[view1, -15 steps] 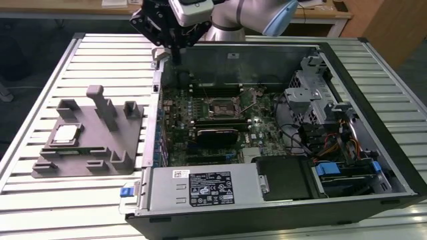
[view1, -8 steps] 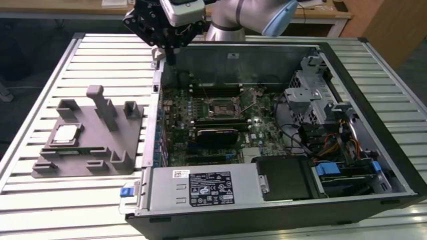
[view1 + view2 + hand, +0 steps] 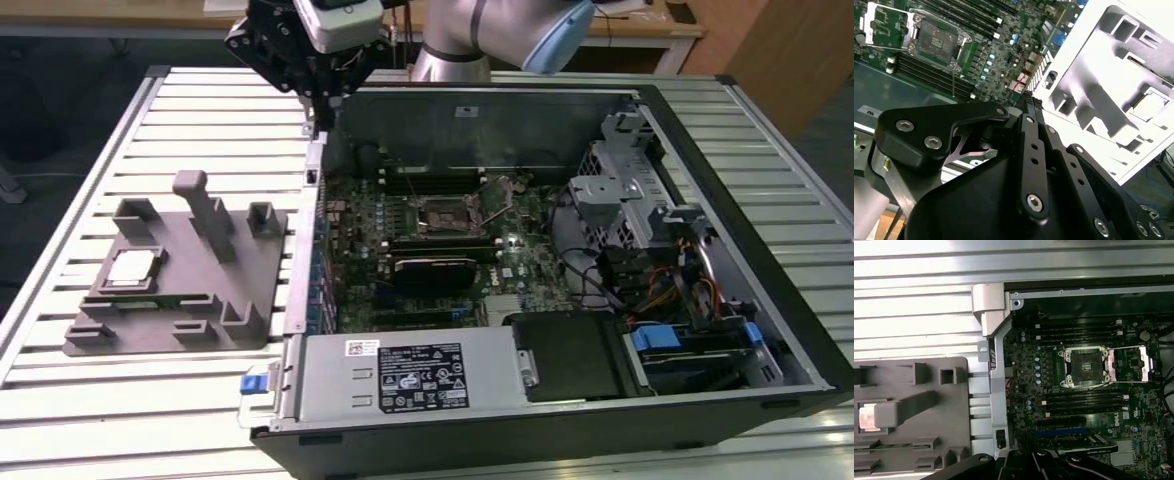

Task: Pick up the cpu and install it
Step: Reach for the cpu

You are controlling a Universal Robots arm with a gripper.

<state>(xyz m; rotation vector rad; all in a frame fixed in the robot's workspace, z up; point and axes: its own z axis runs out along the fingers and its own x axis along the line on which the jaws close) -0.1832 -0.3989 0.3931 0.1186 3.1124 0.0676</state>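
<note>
Slatted table (image 3: pixel 134 400) bears a grey tray (image 3: pixel 160 335) holding the silvery square cpu (image 3: pixel 130 270).

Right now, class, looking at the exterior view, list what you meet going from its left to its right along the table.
The grey fixture tray with the cpu lying on it → open motherboard socket → metal drive cage → case's right wall.
</note>
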